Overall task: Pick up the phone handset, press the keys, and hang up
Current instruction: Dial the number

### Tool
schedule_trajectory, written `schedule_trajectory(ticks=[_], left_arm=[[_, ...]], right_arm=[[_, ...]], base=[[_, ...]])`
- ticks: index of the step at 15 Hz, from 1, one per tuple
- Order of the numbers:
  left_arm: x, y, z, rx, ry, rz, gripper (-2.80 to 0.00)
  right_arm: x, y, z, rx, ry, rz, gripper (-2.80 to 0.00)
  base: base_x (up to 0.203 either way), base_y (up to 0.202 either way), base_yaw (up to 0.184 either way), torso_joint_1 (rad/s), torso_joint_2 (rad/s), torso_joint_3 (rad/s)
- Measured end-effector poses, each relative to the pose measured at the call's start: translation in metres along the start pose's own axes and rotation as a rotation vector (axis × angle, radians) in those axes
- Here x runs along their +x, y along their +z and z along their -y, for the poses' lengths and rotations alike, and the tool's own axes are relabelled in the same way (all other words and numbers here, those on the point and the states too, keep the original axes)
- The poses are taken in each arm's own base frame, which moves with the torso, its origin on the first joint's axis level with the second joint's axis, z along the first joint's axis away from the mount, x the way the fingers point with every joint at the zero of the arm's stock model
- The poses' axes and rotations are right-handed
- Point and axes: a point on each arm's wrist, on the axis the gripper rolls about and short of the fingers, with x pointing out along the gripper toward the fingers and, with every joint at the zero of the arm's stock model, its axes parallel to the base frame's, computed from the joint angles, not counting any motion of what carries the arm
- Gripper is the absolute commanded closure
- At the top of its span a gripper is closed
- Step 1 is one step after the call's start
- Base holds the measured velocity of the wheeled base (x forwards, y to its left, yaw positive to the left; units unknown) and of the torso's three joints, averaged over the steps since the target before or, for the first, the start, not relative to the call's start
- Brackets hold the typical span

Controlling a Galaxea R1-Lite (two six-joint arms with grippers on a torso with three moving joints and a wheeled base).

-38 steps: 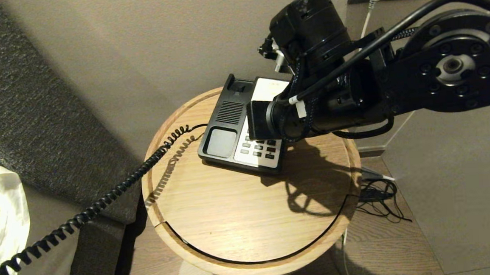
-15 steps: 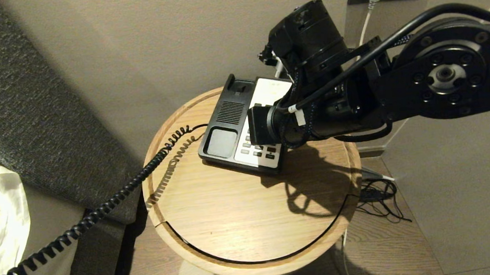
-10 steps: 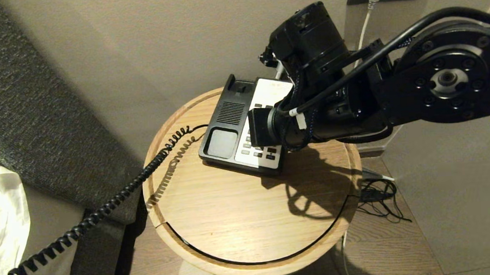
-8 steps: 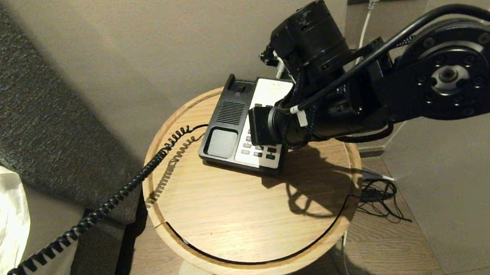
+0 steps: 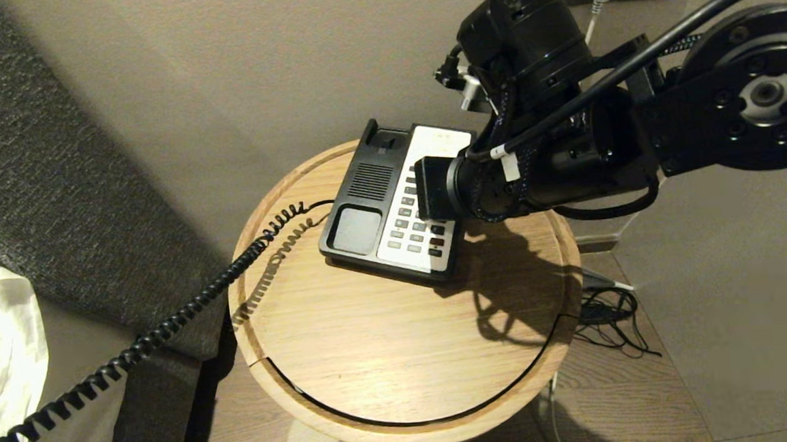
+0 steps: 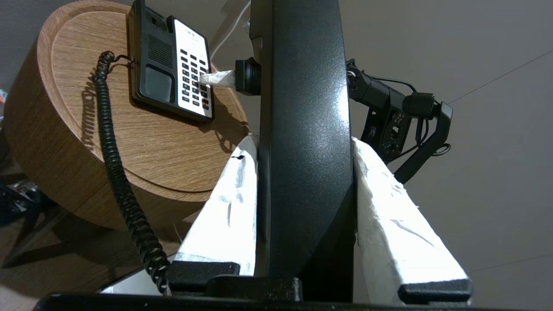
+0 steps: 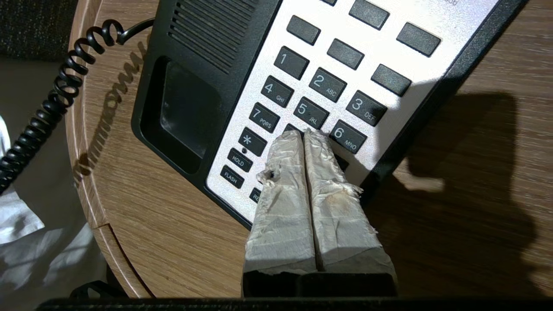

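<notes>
the long black glossy phone handset (image 6: 304,129) is pinched upright between the paper-wrapped fingers (image 6: 224,207) of the left gripper (image 6: 302,216), off to the left of the round wooden side table (image 5: 374,345) and well apart from the cradle, its black coiled cord (image 5: 135,346) trailing over the table's left rim. the right gripper (image 7: 302,134), fingers pressed together, sits over the silver keypad of the black phone base (image 5: 356,230), tips just below the 5 key; whether they touch, i cannot tell. the next press looks close, with open tabletop around.

Round wooden side table (image 5: 387,344) with a raised rim; a black phone base (image 5: 393,207) rests near its far edge.
</notes>
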Motion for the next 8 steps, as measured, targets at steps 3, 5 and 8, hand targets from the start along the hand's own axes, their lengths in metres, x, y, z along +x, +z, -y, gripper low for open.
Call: schedule_trajectory(ticks=[3,5,8], left_arm=[[-0.0001,-0.0001,-0.0001,0.000,0.000,0.000,0.00],[0.0002,-0.0005,-0.0003,0.000,0.001,-0.002,0.00],[-0.0002,-0.0010,-0.0007,0.000,0.001,-0.002,0.00]], right_arm=[[-0.0008,-0.0005,-0.0010,0.000,0.004,0.001,0.00],[-0.0002,-0.0015,-0.0011,-0.002,0.003,-0.003,0.00],[-0.0001,-0.0035,0.0004,-0.008,-0.022,-0.011,0.00]], base=[[0.000,0.000,0.000,0.000,0.00,0.000],[0.000,0.000,0.000,0.000,0.00,0.000],[0.000,0.000,0.000,0.000,0.00,0.000]])
